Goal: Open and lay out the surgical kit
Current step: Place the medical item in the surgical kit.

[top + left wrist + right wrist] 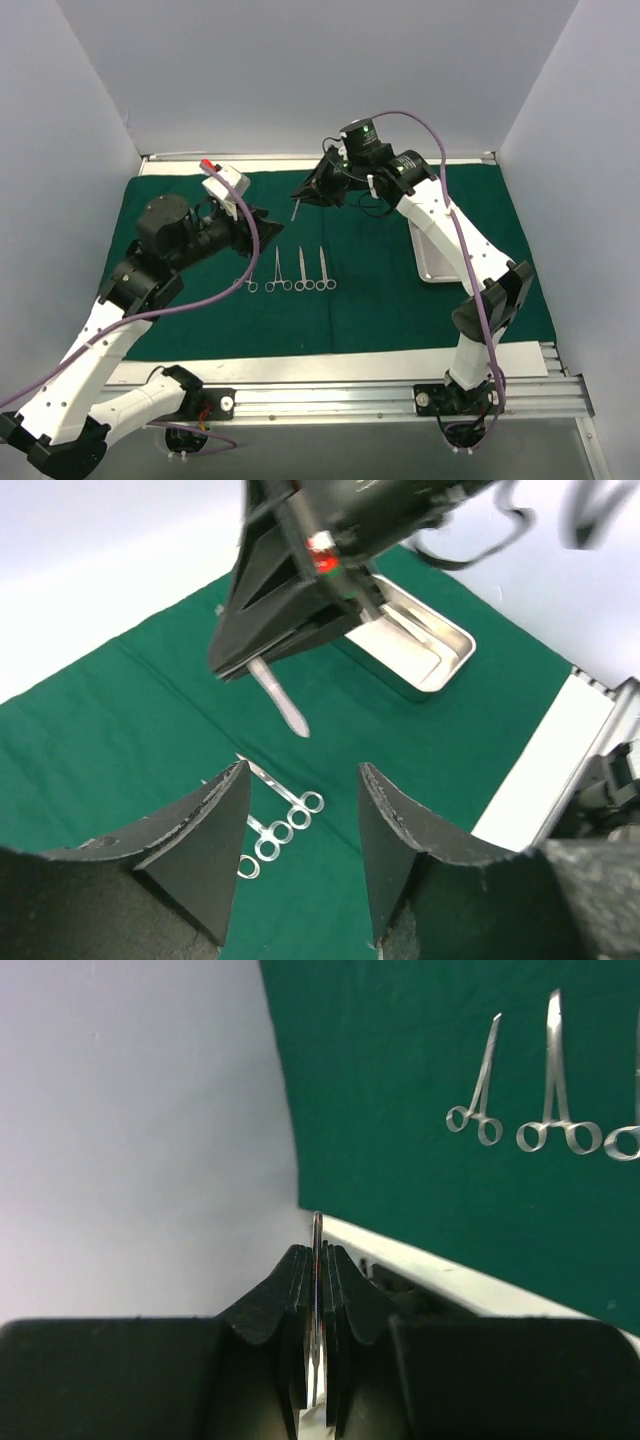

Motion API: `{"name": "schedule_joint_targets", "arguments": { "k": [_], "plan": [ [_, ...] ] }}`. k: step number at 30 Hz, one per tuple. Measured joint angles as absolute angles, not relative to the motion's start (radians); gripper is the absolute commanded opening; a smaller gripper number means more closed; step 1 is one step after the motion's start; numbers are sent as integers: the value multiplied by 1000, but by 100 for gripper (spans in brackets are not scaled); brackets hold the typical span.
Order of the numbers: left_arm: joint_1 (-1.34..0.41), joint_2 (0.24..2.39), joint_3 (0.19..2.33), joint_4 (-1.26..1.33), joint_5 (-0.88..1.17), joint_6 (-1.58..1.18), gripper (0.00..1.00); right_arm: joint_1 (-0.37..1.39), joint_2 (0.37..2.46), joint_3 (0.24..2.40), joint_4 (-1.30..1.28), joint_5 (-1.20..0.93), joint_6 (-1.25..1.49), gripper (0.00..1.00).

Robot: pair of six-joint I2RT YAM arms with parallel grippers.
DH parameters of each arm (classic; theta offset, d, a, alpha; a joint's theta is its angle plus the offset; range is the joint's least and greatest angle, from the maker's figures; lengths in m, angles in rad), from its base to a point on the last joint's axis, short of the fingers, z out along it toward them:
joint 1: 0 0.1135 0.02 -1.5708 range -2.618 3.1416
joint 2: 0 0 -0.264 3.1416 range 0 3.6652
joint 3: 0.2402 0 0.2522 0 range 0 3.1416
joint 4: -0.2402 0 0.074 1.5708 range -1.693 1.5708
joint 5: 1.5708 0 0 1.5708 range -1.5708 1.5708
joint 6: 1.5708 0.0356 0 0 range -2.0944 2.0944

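Steel tray (428, 262), right side: contents unclear. Right gripper (310, 192) clamps slim silver instrument (296, 210) above drape (380, 310); left gripper (302, 770) wide, empty.

White walls (300, 70) on 3 sides: left, back and right, plain and matte. Along the near edge, slotted aluminium rails (340, 400) running left to right. At the foot of the back wall, 1 thin pale strip (300, 157). Just beyond the near rails, a white board (520, 358), showing along nearly the whole width. Nearest of all, grey tabletop (400, 450).
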State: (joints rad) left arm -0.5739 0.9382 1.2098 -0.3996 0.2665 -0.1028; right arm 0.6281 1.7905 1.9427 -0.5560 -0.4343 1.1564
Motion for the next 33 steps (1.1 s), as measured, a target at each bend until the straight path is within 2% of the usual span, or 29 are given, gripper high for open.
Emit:
{"name": "schedule_joint_targets", "arguments": {
  "k": [3,8,19,24,30,33],
  "plan": [
    [-574,1036,1310,-442,266,-140,51,631,1790,2005,-639,-365,1096,0],
    [-582,1181,1439,-498,260,-155,50,643,1792,2030,-745,-272,1047,0],
    [-722,1298,1573,-610,179,-46,47,656,1814,2104,-894,-195,1039,0],
    [-799,1355,1626,-664,129,25,41,656,1814,2104,-921,-186,1052,0],
    [-831,1413,1661,-717,68,89,39,656,1814,2104,-934,-179,1071,0],
    [-838,1445,1685,-751,46,112,34,656,1814,2104,-935,-178,1074,0]
  ]
}}
